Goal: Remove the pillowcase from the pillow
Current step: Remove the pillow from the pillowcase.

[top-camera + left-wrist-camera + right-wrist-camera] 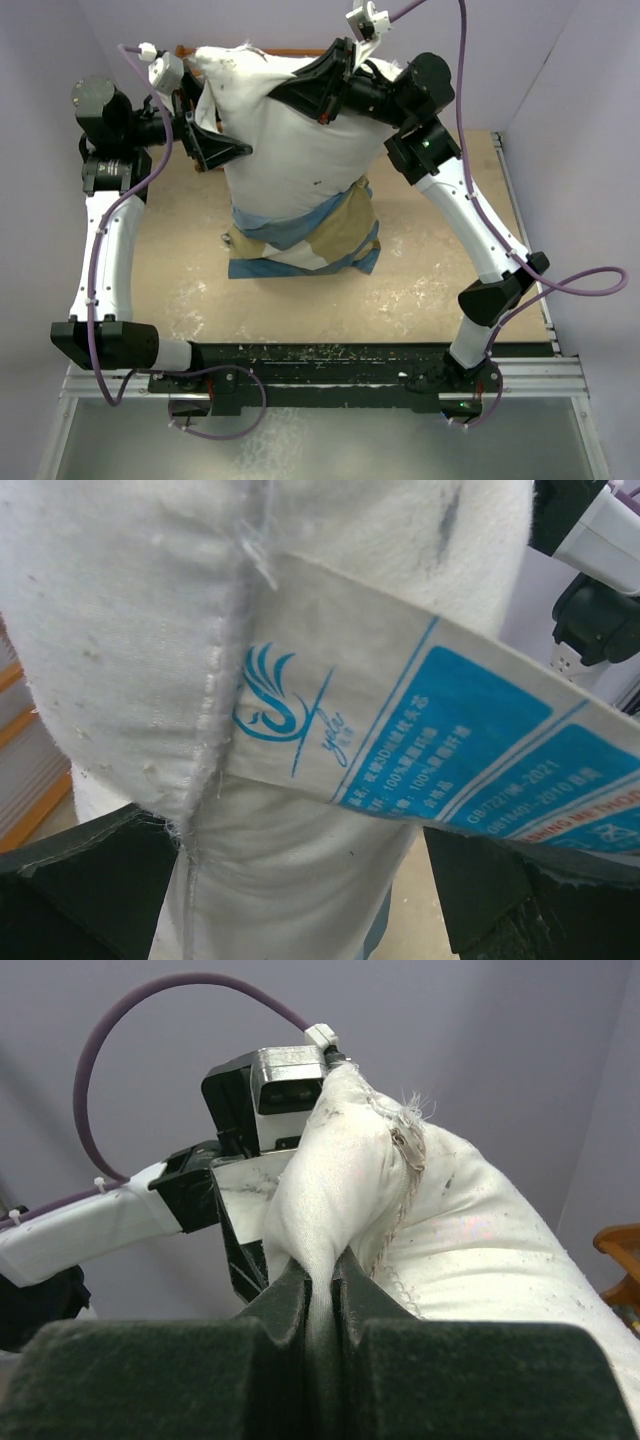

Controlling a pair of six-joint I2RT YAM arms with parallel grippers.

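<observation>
Tan tabletop [420, 290] below; right claw [318, 1275] pinches raised pillow [290, 150]; left claw [222, 135] spread beside it.

The right claw [296, 86] seemingly pinches the upright pillow [290, 150], pillowcase [310, 240] bunched around its base.

Pillowcase [310, 245] around lower end of pillow [290, 140]

Left wrist view: sewn-in label [400, 730] at the seam of the pillow [110, 610] — white cloth, blue print.
- Blue swan-like logo, with a slanted script word beside it that is too small to read.
- First blue panel: lines of Chinese characters. The legible parts are "3D" and "100%", the latter twice.
- Next panel: "GB/T22796-2021" and "GB18401-2010", digits slightly blurred.
- Lower right, cut off by the frame edge — "SHING METHOD".
</observation>
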